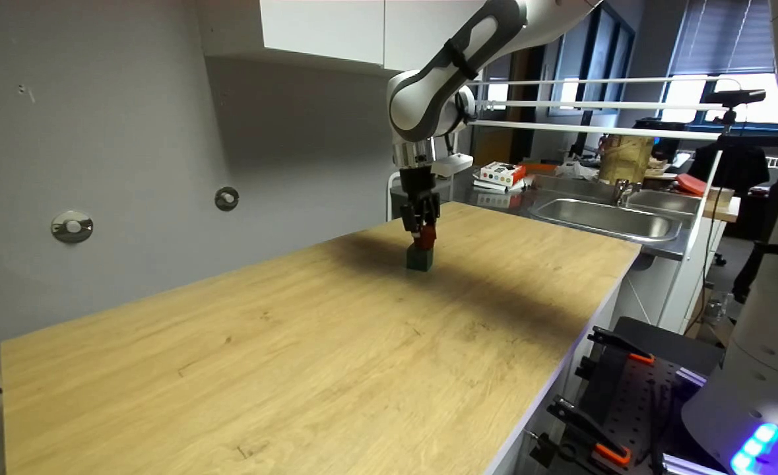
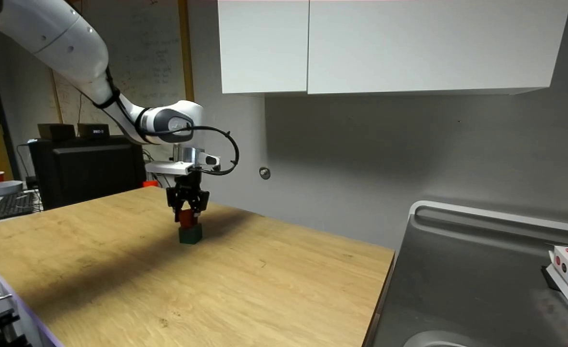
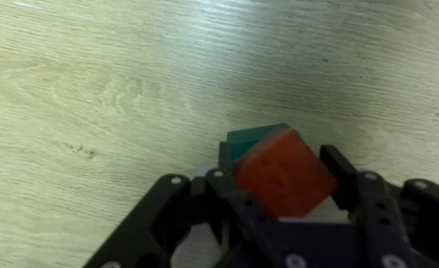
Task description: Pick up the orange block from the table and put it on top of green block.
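wrist view: the end effector holds the orange block diagonally between its jaws, the green block below it on the counter.

The pincer holds the orange block cornerwise between its dark fingers, skewed over the green block and hiding much of it. The green block lies on the grained wooden tabletop, in from its edges and corners, with dark specks to either side.
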Available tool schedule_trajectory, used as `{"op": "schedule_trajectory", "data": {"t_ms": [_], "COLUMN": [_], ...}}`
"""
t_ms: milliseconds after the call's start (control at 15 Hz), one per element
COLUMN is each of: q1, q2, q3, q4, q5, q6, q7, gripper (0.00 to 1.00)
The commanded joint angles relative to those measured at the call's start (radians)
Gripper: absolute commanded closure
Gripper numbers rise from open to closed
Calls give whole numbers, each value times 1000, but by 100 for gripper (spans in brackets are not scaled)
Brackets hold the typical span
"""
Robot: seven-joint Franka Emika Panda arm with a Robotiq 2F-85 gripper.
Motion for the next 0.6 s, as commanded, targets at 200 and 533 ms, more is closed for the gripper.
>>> {"op": "schedule_trajectory", "data": {"t_ms": [200,533], "q1": [-2,5], "q2": [46,47], "q3": [3,-1], "q4": [61,72], "q5": [29,14], "q6": [-38,-93], "q7": [-33,-25], "gripper": [2,0]}}
